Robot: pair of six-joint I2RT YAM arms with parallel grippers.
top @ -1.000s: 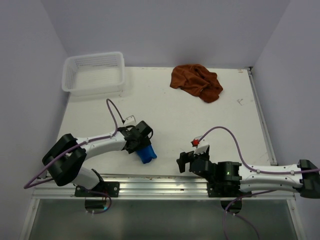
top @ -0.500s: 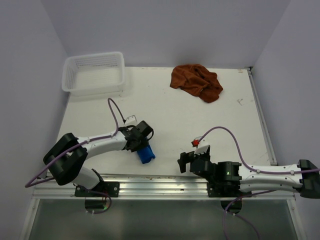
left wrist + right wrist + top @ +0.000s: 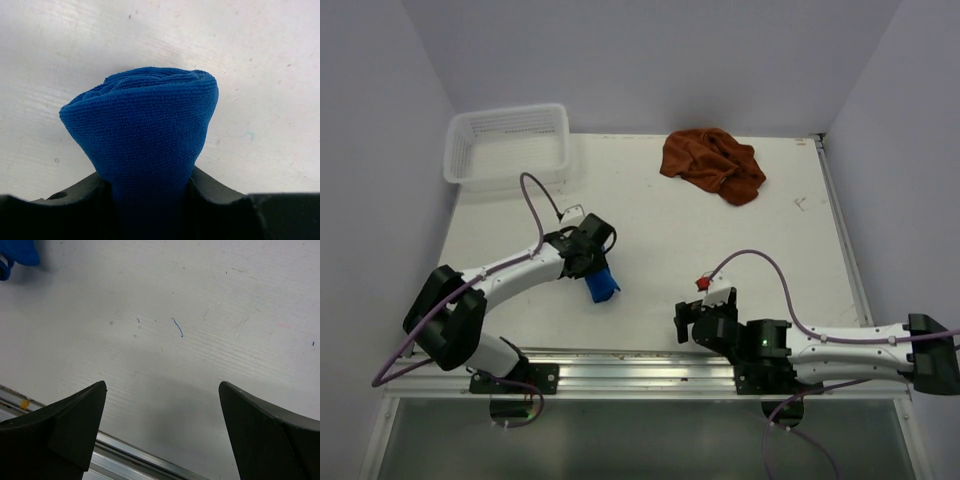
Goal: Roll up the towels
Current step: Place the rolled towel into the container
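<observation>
1. Your left gripper (image 3: 594,270) is clamped on the rolled blue towel (image 3: 145,130). The roll is pinched narrow between the fingers and flares out past their tips.
2. Your right gripper (image 3: 162,405) stands wide open, holding nothing. The blue roll shows well beyond its left finger (image 3: 70,415).
3. The crumpled brown towel (image 3: 712,165) lies on the table (image 3: 650,225), well ahead of both pairs of fingers.

- Basket (image 3: 564,140) at the table's (image 3: 720,240) far left corner
- Crumpled towel (image 3: 712,165) right of it
- Rolled towel (image 3: 602,284) in left hand (image 3: 594,270), right hand (image 3: 686,325) to its right
</observation>
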